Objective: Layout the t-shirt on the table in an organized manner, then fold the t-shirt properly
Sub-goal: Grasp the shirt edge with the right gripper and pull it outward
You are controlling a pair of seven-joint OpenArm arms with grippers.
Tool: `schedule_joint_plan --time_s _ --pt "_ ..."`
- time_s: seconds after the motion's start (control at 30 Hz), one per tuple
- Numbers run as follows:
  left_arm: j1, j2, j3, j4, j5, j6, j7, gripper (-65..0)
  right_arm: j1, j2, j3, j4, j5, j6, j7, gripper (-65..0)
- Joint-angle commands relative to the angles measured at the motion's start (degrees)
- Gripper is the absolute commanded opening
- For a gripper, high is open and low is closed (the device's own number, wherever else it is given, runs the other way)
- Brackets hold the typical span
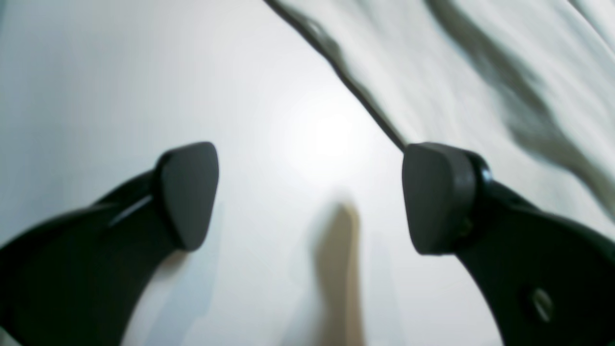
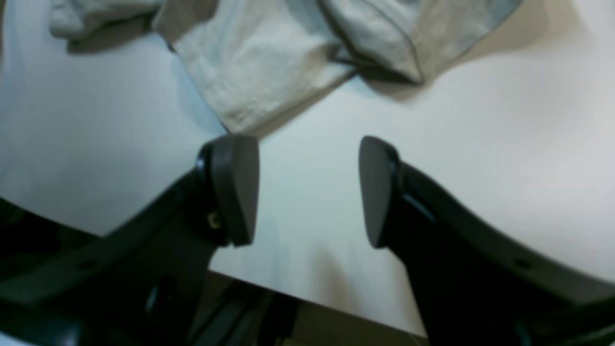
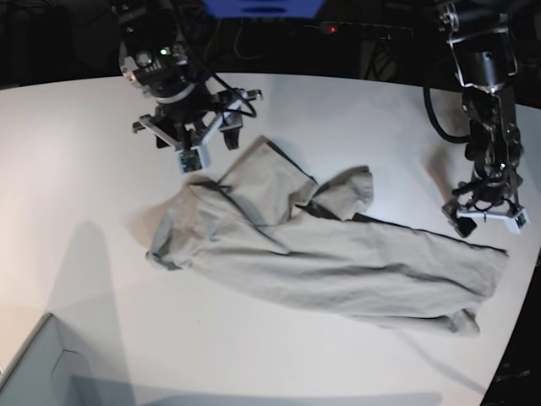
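The large smooth white matte table [image 3: 76,169] with its curved far edge fills most of the base view. On it lies the plain light grey-beige cotton t-shirt [image 3: 338,262], the only cloth in sight. It is not yet laid flat: it stretches as a long rumpled band from the middle of the table toward the near corner on that view's right, with bunched folds and a turned-over flap near the middle and a dark-edged fold at its other end. A pale box corner [image 3: 38,368] shows at the near edge on the base view's left. The right arm's dark gripper [image 3: 199,135] hangs over the far part of the table, just beyond the upper edge of the cloth; in its wrist view [image 2: 307,190] the two pads stand apart with bare table between them and nothing held, and the crumpled cloth [image 2: 259,57] lies ahead of the fingertips, close to one pad but not between them. The left arm's gripper [image 3: 486,211] sits low at the far-right end of the cloth, just beside its edge. In its wrist view [image 1: 310,197] the jaws are spread wide and empty over white table, and the dark-lined edge of the cloth [image 1: 456,72] runs diagonally down to one pad [image 1: 435,197]; whether it touches is unclear.
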Motion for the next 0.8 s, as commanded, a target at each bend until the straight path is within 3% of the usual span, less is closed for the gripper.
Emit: schedule_joint_plan --time_s 0.0,0.37,0.63,0.77 --pt "-1.7 -0.8 -0.2 -0.3 0.0 -0.3 -1.3 -6.8 0.0 -0.2 -0.7 0.2 0.3 0.3 1.2 -31.5" --pt "-8.8 -0.8 -0.2 -7.5 0.2 -0.3 -1.3 -6.8 8.9 -0.7 -8.3 -12.0 0.3 0.0 1.3 -31.1" --pt "-8.6 -1.6 -0.2 -7.4 0.2 -0.3 -1.3 -6.8 16.2 -4.3 -7.7 -23.5 0.3 -0.1 1.3 -31.0" --pt "-8.6 -2.4 -0.2 -7.7 0.2 -0.3 -1.3 -6.8 18.7 -4.6 -7.6 -28.1 0.3 -0.1 1.3 -31.8"
